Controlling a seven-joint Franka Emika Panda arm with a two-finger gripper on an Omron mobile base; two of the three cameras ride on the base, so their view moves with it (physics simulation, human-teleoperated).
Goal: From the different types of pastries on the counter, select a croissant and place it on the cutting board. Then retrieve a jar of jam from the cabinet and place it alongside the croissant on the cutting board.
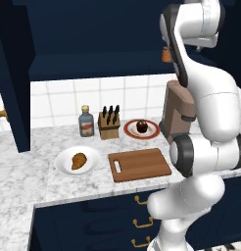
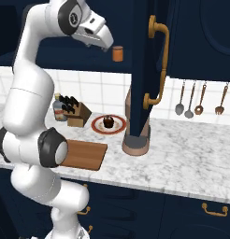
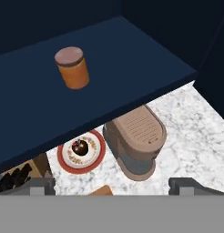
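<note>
The golden croissant (image 1: 79,161) lies on a white plate (image 1: 93,156) on the marbled counter (image 1: 24,162), left of the wooden cutting board (image 1: 139,164) (image 2: 86,155). The orange-brown jar of jam (image 3: 73,68) (image 2: 118,53) stands upright on the shelf (image 3: 127,59) of the open navy cabinet. My gripper (image 2: 107,45) (image 3: 114,185) is raised to shelf height, just left of the jar in the right base view and a short way from it. Its jaws are open with nothing between them. The dark round pastry (image 1: 141,126) (image 3: 80,148) sits on a red-rimmed plate.
A brown coffee machine (image 1: 177,112) (image 3: 134,141) stands under the shelf, right of the board. A knife block (image 1: 109,125) and a grey bottle (image 1: 86,121) are at the back. Open cabinet doors (image 2: 142,70) (image 1: 14,98) flank the shelf. Utensils (image 2: 198,100) hang on the right wall.
</note>
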